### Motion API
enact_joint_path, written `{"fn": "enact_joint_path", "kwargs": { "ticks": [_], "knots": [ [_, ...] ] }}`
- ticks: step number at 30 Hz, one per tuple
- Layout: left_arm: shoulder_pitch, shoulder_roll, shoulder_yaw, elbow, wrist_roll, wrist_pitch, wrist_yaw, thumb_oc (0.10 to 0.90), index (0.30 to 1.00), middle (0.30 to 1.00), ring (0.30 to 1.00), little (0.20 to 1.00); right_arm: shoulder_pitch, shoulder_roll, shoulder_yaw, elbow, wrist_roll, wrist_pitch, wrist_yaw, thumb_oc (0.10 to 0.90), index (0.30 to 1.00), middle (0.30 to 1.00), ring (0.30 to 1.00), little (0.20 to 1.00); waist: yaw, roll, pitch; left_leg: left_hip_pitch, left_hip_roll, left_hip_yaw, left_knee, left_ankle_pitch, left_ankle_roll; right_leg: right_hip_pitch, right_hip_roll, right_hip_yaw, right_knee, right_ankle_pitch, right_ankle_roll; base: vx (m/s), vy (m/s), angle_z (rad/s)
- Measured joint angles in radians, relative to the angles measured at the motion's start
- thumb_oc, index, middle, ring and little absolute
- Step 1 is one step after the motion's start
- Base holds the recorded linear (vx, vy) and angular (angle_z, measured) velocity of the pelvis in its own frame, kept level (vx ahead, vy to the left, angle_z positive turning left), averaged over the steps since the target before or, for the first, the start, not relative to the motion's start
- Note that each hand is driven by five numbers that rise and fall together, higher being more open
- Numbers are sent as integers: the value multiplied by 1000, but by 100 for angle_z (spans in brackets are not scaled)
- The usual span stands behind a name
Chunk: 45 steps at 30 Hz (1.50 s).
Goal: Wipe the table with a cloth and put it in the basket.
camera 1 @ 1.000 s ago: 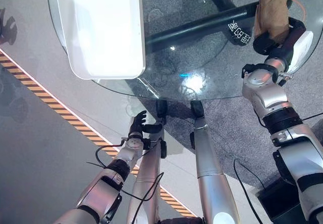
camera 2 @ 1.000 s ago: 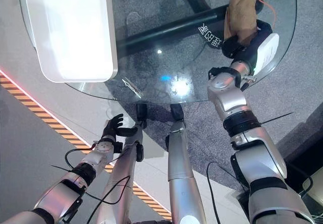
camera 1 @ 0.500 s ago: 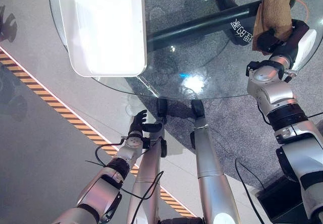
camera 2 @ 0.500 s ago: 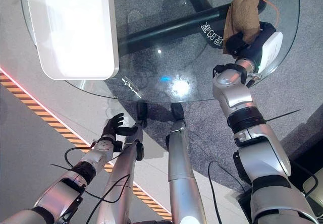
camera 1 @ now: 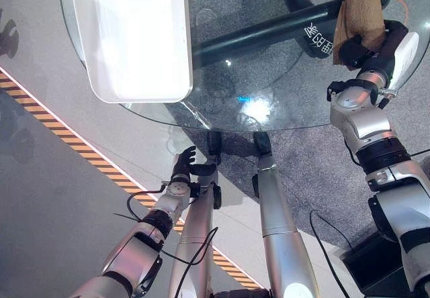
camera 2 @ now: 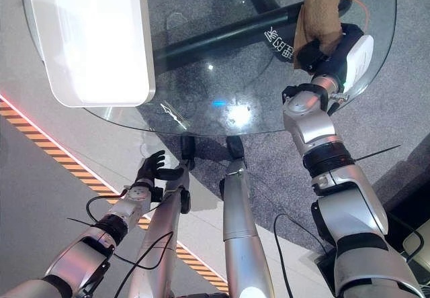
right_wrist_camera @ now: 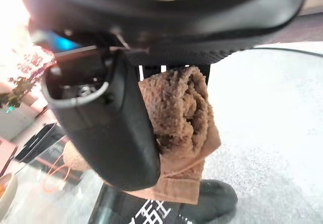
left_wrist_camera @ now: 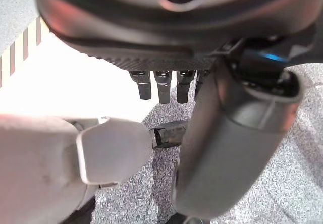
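Right hand (camera 1: 366,46) sits at about 2 o'clock on the round glass table (camera 1: 269,63), fingers and thumb curled tight round the brown cloth (camera 1: 361,6); the right wrist view shows the cloth (right_wrist_camera: 179,128) bunched between thumb and fingers, loose end hanging onto the glass. Change over the last second: the hand slid a little toward 1 o'clock, then came back a touch toward 3, cloth going with it and staying pressed on the glass near the table's right rim, while the fingers closed tighter on the cloth. White basket (camera 1: 131,33) is at 10 o'clock on the table, well apart from the cloth, same spot as before allowing for small camera shift. Left hand (camera 1: 187,166) hangs below the table edge at about 7 o'clock, fingers relaxed and straight, holding nothing, idle throughout; the left wrist view shows its fingertips (left_wrist_camera: 164,85) pointing down at the floor. Judgement: grasping the cloth is in hand, only the right-hand patch of glass is under the cloth, the middle and left still look undone. Drop into the basket is not yet started; it will need a long reach across the table, and the dangling cloth end could catch on the basket rim.
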<state>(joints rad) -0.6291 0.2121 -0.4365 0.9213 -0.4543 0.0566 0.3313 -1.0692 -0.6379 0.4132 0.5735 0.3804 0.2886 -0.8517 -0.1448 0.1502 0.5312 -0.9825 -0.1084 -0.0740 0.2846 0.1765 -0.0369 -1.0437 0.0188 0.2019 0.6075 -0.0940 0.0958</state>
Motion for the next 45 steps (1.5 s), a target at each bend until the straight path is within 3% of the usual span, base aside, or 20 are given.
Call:
{"fn": "enact_joint_path", "kwargs": {
  "ticks": [6,15,37,45],
  "knots": [
    [1,-2,11,-1,-1,3,1,800,900,900,900,900,1,-16,42,-81,-46,49,97,100,300,300,300,200,3,0,0,1,10,-1,-2,-2,-4,0,11,-1,1,6,-10,2,-1,-1],
    [6,-6,15,-12,2,2,-16,800,900,900,900,900,4,18,181,-207,-96,59,259,100,300,300,300,200,27,0,0,5,22,-18,-1,-6,-18,0,24,-17,14,3,-26,2,-9,2],
    [49,-2,14,-39,35,-7,-23,800,900,900,900,900,4,45,243,-244,-138,73,339,100,300,300,300,200,45,2,-1,0,25,-44,1,-7,-22,1,22,-51,20,-4,-38,-2,-7,2],
    [52,4,9,-55,35,-5,-35,800,900,900,900,900,-5,28,250,-252,-136,66,466,100,300,300,300,200,59,3,-2,1,33,-51,1,-12,-29,2,23,-60,20,-6,-44,-11,-28,1]
  ]
}}
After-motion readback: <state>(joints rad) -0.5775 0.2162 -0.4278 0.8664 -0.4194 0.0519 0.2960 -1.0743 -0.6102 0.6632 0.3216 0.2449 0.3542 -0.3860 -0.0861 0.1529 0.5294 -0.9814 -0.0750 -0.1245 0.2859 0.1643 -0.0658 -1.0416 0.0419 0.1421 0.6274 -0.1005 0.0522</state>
